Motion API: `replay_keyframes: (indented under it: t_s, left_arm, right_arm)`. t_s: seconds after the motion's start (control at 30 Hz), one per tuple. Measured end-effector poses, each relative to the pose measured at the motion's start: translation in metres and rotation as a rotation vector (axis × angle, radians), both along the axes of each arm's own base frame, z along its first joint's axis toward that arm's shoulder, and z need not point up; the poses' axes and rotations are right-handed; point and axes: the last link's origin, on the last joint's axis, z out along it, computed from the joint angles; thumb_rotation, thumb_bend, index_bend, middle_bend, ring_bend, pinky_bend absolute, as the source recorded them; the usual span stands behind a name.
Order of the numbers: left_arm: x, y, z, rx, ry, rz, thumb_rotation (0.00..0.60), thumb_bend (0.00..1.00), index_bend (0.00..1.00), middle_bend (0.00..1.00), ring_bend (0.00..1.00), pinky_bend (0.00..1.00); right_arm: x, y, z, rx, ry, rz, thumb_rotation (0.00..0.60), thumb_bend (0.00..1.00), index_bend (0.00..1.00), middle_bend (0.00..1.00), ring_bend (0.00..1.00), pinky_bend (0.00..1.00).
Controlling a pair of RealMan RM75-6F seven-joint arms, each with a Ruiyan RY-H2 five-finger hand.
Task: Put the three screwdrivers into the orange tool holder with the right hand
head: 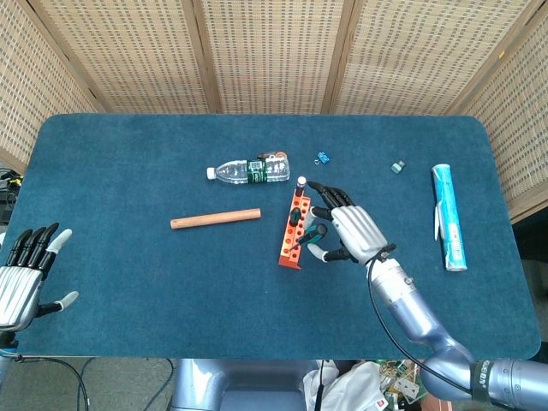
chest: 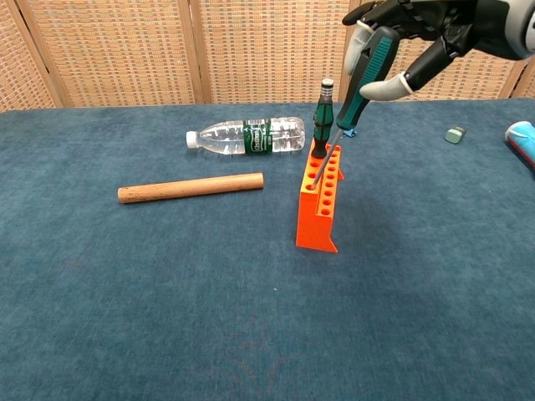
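- Head view: orange tool holder (head: 293,229) stands near the middle of the blue worktop (head: 128,291), long axis running away from the robot
- Head view: right hand (head: 347,229) just beside the holder on its right, fingers wrapped round a green-handled screwdriver (head: 310,234) that slants across the holder's near half
- Head view: one screwdriver already seated (head: 300,184) at the holder's far end; another dark handle seems to sit just nearer, but it is too small to tell
- Head view: left hand (head: 26,270) at the near left edge of the worktop, fingers spread, holding nothing, well apart from the holder
- Head view: other items: water bottle (head: 250,169) lying on its side beyond the holder, wooden dowel (head: 215,219) to its left, rolled tube (head: 448,216) at far right
- Chest view: right hand (chest: 418,33) raised above the holder (chest: 320,205), gripping the screwdriver (chest: 368,71) by its handle; shaft tilted down and to the left, tip at or in a hole at the top face's near end
- Chest view: seated screwdriver (chest: 323,117) upright at the holder's rear
- Step in hand, by judgement: insertion of a further screwdriver, tip located but shaft not yet upright
- Next move calls for: bringing the handle over the hole so the shaft stands vertical, lowering it fully, then loosening the fingers without knocking the neighbouring handle or tipping the holder
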Motion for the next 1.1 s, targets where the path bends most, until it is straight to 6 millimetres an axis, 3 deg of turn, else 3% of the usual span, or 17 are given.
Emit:
replay_keyframes:
  t_s: [1.1]
  left_arm:
    - [-0.002,0.003,0.002,-0.003,-0.009,0.013,0.6,0.0,0.0,0.0,0.0,0.0]
  right_arm:
    - [0.02,-0.01,-0.045,0.011,0.194,0.038,0.6,0.4,0.64,0.02,0.0,0.0]
